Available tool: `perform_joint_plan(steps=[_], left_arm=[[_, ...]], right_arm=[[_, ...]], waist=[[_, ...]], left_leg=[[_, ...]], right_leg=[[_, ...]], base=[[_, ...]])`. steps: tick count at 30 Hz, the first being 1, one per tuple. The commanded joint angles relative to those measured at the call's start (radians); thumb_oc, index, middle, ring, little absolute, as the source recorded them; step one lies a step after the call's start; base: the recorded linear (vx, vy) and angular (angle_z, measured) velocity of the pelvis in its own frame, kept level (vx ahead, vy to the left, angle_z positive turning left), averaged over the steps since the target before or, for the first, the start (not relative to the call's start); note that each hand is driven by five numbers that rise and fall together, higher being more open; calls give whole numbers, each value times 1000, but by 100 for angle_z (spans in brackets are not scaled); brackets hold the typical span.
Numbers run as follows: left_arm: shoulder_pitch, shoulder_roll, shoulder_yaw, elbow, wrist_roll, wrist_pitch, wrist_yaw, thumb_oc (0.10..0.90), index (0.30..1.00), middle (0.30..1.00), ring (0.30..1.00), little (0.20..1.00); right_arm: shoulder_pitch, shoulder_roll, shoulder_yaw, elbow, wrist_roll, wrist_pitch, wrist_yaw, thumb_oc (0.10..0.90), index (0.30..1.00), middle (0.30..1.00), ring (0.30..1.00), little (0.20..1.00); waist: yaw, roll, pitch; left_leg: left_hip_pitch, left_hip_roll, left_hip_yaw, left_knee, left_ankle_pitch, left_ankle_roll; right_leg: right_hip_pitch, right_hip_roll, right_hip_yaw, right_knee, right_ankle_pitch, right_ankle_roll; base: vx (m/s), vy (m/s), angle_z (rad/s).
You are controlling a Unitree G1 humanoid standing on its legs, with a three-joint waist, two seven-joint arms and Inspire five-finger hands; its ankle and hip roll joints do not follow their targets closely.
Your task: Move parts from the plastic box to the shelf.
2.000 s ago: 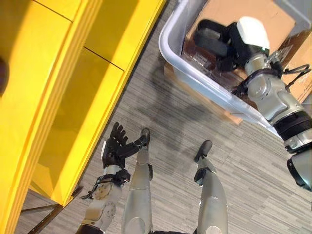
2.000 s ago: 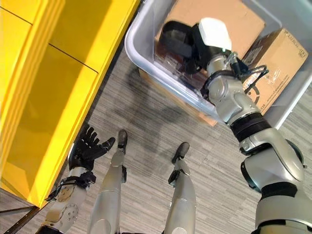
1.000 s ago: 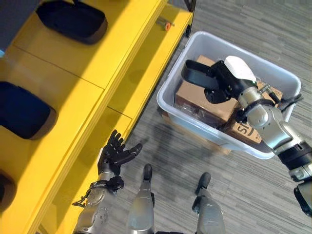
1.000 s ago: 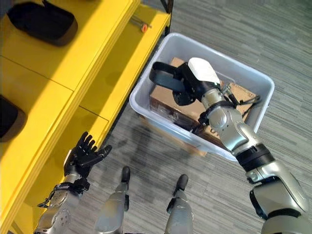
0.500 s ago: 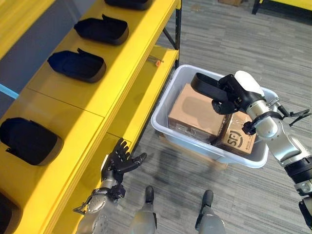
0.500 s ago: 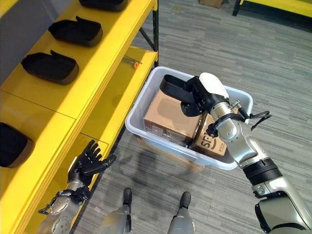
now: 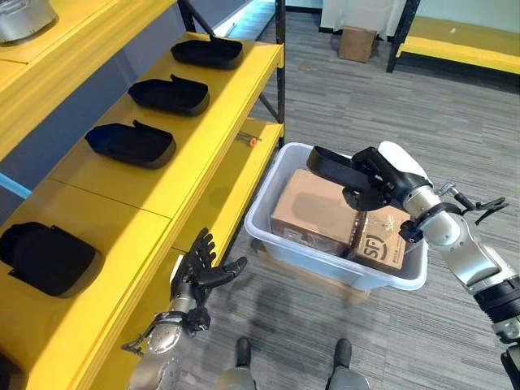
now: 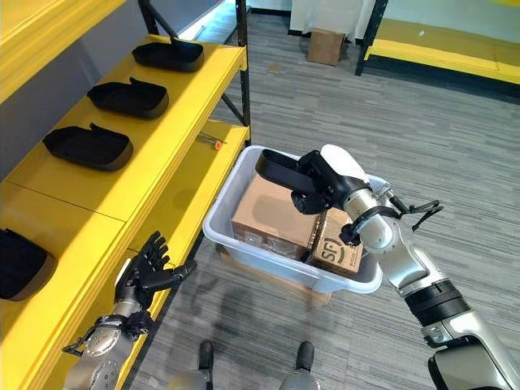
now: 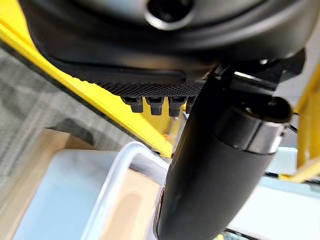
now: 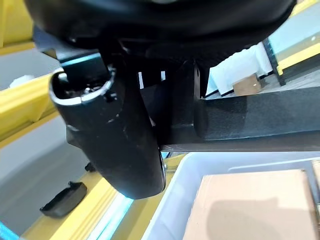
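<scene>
Looking down, we see a plastic box sitting on the grey floor, just right of the yellow shelf. Inside the box sit two cardboard boxes. The big cardboard box is on the left side of the box, and the small cardboard box leans up against it on the right.

On the shelf we see black parts lying in a row. One part is nearest to us, then a second part, a third part, and the far part at the end of the shelf.

Our right hand is up above the plastic box. Its fingers are curled round a black part, and it holds that part in the air over the big cardboard box. The white cover on the back of the hand shows on top.

Our left hand is low on the near left, right beside the front edge of the shelf. Its fingers are spread wide, and it holds nothing.
</scene>
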Motion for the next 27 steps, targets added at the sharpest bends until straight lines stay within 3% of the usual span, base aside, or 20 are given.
perform_joint_plan(steps=[1,9,15,27], left_arm=[[-43,33,26,-52,62,-100,24,900,1000,1000,1000,1000],[-118,127,96,-90,257,-148,92,900,1000,1000,1000,1000],[-156,143,117,-85,260,-168,111,900,1000,1000,1000,1000],[-268,260,109,-77,384,-208,149,900,1000,1000,1000,1000]], right_arm=[[-63,-20,-79,-66,76,-98,-56,400,300,300,300,300],[11,-8,-145,-122,166,-135,-35,400,300,300,300,300],[15,-21,-146,-155,179,-147,-21,400,300,300,300,300],[-3,-4,-107,-177,258,-167,16,400,300,300,300,300]], waist=[[15,-27,-169],[-8,-23,-199],[-19,-25,-200],[-38,-28,-206]], left_leg=[[82,66,3,4,-81,-26],[100,73,28,-9,-80,-38],[85,73,34,-9,-75,-43],[121,75,52,-9,-88,-46]], right_leg=[[-35,-56,65,155,-107,67],[-18,-49,73,107,-90,71],[-27,-49,77,89,-70,71],[-11,-44,97,104,-88,70]], base=[[20,-16,-8],[-10,-10,-8],[-30,-6,-2],[15,-3,-6]])
